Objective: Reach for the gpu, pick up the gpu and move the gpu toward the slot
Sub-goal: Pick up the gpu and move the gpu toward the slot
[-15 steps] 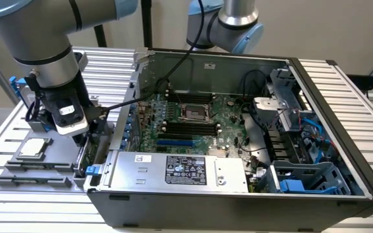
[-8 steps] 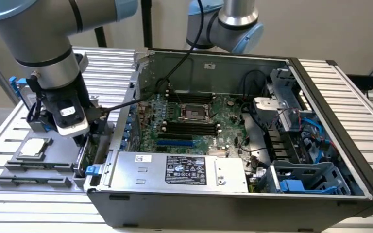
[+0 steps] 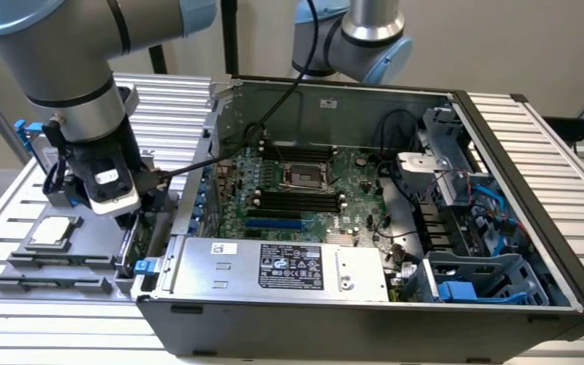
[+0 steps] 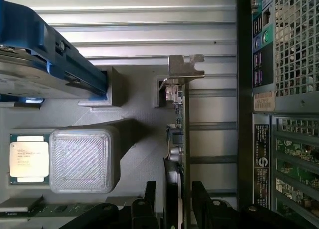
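Gpu (image 4: 177, 134): thin green circuit-board card, dark edge-on, silver end bracket (image 4: 185, 65) at one end; stands upright on its long edge in grey holder (image 3: 58, 283), lower left of exterior frame, just beside computer case (image 3: 373, 334).

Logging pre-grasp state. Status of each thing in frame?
gpu: upright on edge in the tray, not lifted
gripper: open, straddling the gpu, gaps both sides
processor chip: flat in its tray pocket
hard drive: in its tray holder
computer case: side open, motherboard exposed
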Action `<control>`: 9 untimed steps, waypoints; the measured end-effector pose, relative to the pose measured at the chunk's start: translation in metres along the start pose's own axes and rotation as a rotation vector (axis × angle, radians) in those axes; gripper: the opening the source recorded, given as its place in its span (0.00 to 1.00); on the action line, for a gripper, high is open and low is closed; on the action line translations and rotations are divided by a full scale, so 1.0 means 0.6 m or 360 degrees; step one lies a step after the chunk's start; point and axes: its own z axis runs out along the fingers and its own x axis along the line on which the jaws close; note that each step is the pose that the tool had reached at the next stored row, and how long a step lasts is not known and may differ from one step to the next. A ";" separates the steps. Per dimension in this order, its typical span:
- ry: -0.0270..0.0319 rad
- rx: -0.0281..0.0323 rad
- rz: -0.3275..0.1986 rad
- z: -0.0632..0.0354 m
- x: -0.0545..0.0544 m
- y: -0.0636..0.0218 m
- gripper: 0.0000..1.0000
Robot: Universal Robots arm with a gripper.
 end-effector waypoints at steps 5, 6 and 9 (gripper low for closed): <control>0.00005 0.00020 0.0004 0.002 0.000 0.000 0.42; 0.00004 0.00021 0.0004 0.002 0.000 0.000 0.42; 0.00003 0.00030 0.0005 0.002 0.000 0.000 0.40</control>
